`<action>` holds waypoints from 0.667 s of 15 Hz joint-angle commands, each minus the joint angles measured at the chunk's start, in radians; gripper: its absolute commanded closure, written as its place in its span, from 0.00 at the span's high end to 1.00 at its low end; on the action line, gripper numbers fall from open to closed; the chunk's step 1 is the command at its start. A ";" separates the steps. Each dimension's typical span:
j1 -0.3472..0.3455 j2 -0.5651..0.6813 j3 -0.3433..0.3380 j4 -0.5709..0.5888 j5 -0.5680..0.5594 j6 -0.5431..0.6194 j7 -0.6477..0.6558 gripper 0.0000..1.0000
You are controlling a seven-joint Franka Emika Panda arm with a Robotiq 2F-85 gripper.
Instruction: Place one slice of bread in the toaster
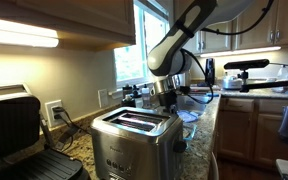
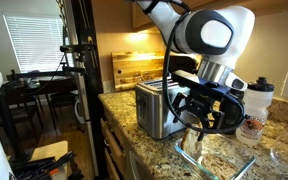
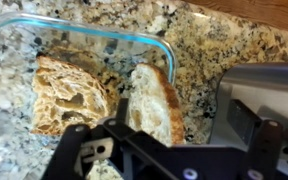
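- The toaster (image 1: 134,140) is brushed silver steel with dark slots.
- The slice of bread (image 3: 156,100) has a golden-tan crust and a pale cream face.
- The other slice (image 3: 69,95) has a brown crust around a holey beige crumb.
- The glass dish (image 3: 84,28) is clear with a blue-green rim.
- The countertop (image 3: 224,40) is granite speckled tan, black and white.
- The gripper (image 2: 200,112) is black.
- The arm (image 2: 209,35) is white with dark joints.
- The grill press (image 1: 14,125) is black.

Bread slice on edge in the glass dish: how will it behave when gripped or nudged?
The slice looks porous, so it is probably light and easily crushed; squeeze gently. Its brown crust likely stays stiffer than the crumb. It leans on edge in the dish, so a nudge may tip it flat.
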 commanded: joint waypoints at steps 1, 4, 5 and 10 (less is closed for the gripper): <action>-0.016 -0.008 0.014 -0.019 0.018 0.030 0.005 1.00; -0.019 -0.003 0.013 -0.016 0.018 0.037 0.006 1.00; -0.019 -0.002 0.012 -0.015 0.018 0.039 0.007 1.00; -0.025 0.012 0.012 -0.012 0.018 0.055 0.013 0.94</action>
